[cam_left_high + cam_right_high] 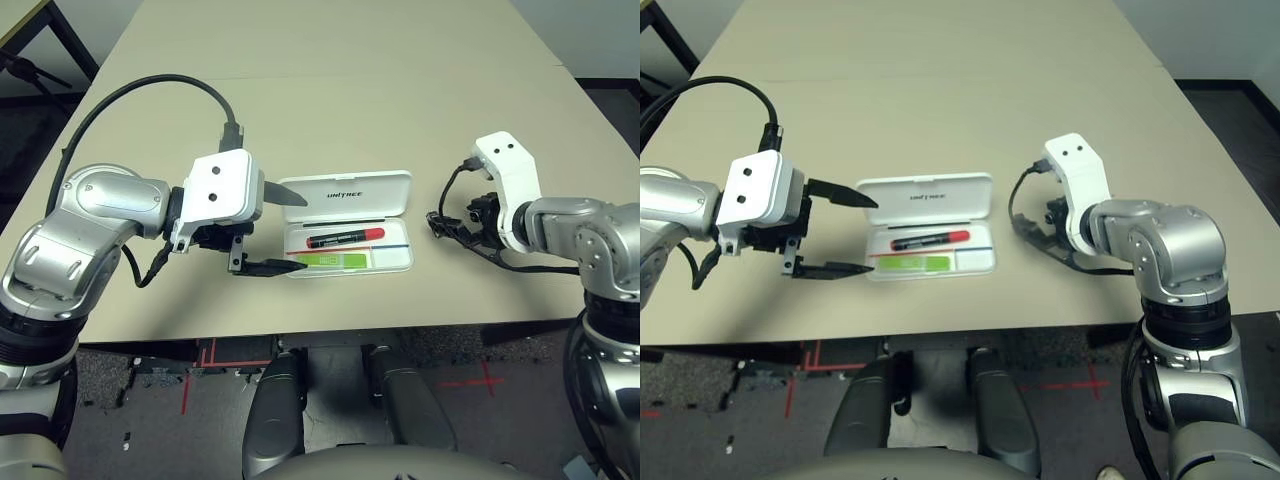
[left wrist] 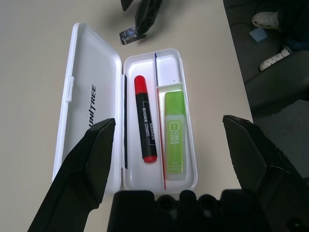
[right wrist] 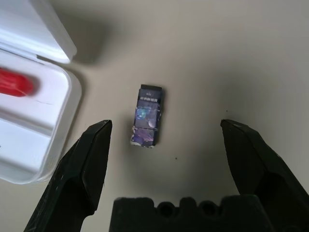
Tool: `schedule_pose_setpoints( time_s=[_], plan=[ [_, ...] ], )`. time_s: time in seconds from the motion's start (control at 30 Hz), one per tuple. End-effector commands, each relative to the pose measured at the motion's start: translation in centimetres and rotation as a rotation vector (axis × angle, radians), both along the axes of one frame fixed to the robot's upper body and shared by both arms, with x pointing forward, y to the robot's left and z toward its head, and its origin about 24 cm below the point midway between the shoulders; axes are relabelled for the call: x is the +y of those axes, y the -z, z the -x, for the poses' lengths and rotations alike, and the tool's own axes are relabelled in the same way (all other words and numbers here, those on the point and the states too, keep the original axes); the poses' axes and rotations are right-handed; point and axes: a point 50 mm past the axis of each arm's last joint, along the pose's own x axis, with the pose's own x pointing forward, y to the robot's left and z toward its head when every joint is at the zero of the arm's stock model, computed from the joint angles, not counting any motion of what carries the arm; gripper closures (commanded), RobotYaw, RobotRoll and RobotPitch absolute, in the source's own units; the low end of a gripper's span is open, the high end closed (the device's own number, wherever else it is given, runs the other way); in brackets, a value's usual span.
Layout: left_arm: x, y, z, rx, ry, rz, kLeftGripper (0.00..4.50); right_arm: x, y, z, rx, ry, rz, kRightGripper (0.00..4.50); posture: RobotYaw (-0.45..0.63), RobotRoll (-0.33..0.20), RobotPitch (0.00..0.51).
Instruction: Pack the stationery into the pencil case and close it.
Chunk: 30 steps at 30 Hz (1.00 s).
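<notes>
The white pencil case [image 1: 385, 190] lies open mid-table, lid folded back away from me. In its tray rest the black marker with red cap [image 1: 345, 238] and, nearer me, the light-green highlighter [image 1: 335, 260]. My left gripper [image 1: 285, 230] is open, hovering at the case's left end with one finger by the lid and one by the tray's front edge. The tiny dark blue-grey block [image 3: 147, 116] lies on the table just off the case's right end. My right gripper [image 3: 165, 125] is open above it, fingers on either side, apart from it.
The beige table [image 1: 330, 100] stretches wide and bare behind the case. A black cable [image 1: 150, 95] loops over my left arm, and more cables [image 1: 455, 230] hang by the right wrist. The table's front edge runs just below the case. A person's shoes [image 2: 268, 19] show on the floor.
</notes>
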Motion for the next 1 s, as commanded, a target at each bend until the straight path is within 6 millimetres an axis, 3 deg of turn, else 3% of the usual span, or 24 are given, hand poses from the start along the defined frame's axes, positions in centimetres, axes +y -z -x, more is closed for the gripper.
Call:
schedule_pose_setpoints(
  time_s=[0.03, 0.53, 0.9, 0.93, 1.0],
  plan=[
    [-0.3, -0.4, 0.5, -0.021, 0.02, -0.007, 0.01, 0.1, 1.4, -0.1, 0.027, 0.005, 0.014, 0.0, -0.04, 0.0, 0.19],
    [-0.3, -0.2, 0.6, -0.022, 0.0, -0.018, 0.01, 0.8, 3.5, -0.7, 0.058, -0.022, 0.01, 0.0, -0.03, 0.0, 0.191],
    [-0.3, -0.1, 0.5, -0.02, -0.004, -0.027, 0.0, 0.6, 3.3, -0.9, 0.033, -0.065, 0.028, 3.9, -0.03, 0.0, 0.191],
    [-0.3, -0.1, 0.5, -0.02, -0.004, -0.027, 0.0, 0.6, 3.2, -0.9, 0.029, -0.074, 0.03, 4.2, -0.03, 0.0, 0.191],
    [-0.3, -0.1, 0.5, -0.019, -0.004, -0.03, 0.0, 0.5, 3.2, -0.9, 0.023, -0.089, 0.038, 4.21, -0.03, 0.0, 0.191]
  ],
)
